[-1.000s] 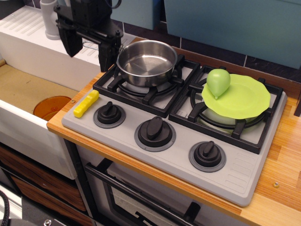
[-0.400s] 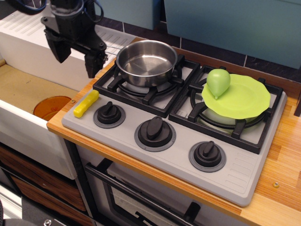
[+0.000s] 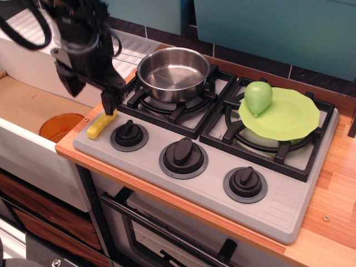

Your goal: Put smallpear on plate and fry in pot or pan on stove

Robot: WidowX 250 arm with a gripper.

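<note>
The light-green smallpear (image 3: 258,97) sits on the left part of the lime-green plate (image 3: 292,117), which lies on the right burner of the grey stove (image 3: 222,183). The yellow fry (image 3: 99,125) lies on the stove's front left corner. The steel pot (image 3: 173,73) stands empty on the left burner. My black gripper (image 3: 90,95) is open and hangs just above the fry's far end, one fingertip (image 3: 107,104) close to or touching it, the other over the sink to the left.
Three black knobs (image 3: 183,153) line the stove's front. A sink with an orange disc (image 3: 60,127) lies to the left, below the counter edge. A white drying rack (image 3: 33,33) is behind it. Wooden counter (image 3: 339,183) runs to the right.
My gripper has moved left from beside the pot and come down toward the fry, still open. The pear, plate, pot and fry have not moved.
</note>
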